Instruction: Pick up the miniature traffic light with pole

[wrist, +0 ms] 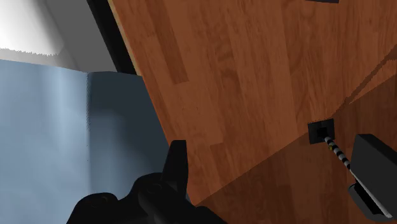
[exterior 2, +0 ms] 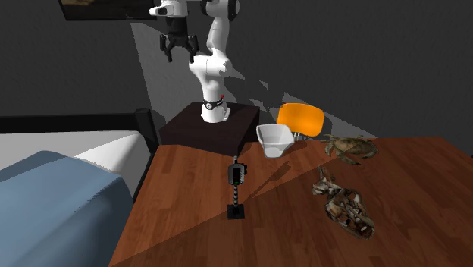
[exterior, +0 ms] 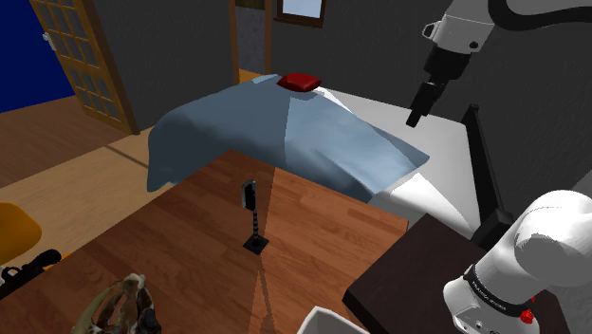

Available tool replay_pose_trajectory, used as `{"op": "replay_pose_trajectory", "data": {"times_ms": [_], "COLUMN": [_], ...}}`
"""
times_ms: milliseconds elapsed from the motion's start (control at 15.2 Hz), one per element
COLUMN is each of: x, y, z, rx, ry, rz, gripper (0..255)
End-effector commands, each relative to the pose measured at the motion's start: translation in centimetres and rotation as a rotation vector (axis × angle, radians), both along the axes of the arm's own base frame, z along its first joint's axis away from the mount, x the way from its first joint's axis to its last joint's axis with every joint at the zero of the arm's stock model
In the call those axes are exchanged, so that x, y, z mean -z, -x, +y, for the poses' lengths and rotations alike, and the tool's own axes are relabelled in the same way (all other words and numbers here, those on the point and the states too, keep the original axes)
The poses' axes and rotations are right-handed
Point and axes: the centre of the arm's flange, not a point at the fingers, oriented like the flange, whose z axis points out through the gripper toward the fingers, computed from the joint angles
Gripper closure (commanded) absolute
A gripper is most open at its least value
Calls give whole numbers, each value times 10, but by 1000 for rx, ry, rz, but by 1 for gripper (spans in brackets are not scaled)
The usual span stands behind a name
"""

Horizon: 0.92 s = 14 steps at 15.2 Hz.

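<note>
Light [exterior: 252, 218]: a small black signal head on a thin pole banded black and white, with a flat square black base. It stands upright at the centre of the shoulder view, on the table.
Table [exterior: 190, 249]: brown wood planks with a visible grain and a straight edge along the bed.
Gripper [exterior: 416, 118]: all black, high in the shoulder view's upper right and well apart from the light.
Fingers [wrist: 178, 167]: wide apart, clasping nothing. In the wrist view the light's base and banded pole [wrist: 336, 151] lie well apart from the visible finger, with the head at the right edge.
Bed [exterior: 285, 133]: a smooth blue blanket draped over a white mattress, with a red cushion [exterior: 301, 83] at the far end.
Stand [exterior 2: 198, 130]: a dark box at the table's corner.
Second exterior view, right half: a white squarish bowl [exterior 2: 274, 141], an orange rounded chair [exterior 2: 300, 117], a brown crab [exterior 2: 350, 147] and a mottled brown lump [exterior 2: 346, 207].
</note>
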Motion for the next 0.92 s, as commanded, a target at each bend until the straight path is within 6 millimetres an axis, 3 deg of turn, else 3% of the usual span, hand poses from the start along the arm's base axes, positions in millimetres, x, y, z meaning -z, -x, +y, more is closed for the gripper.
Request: {"op": "replay_pose_trajectory", "data": {"times_ms": [0, 858], "x": [0, 86], "y": [0, -84], "z": [0, 117], "rx": [0, -11], "ry": [0, -30], "rz": [0, -8], "gripper": [0, 0]}}
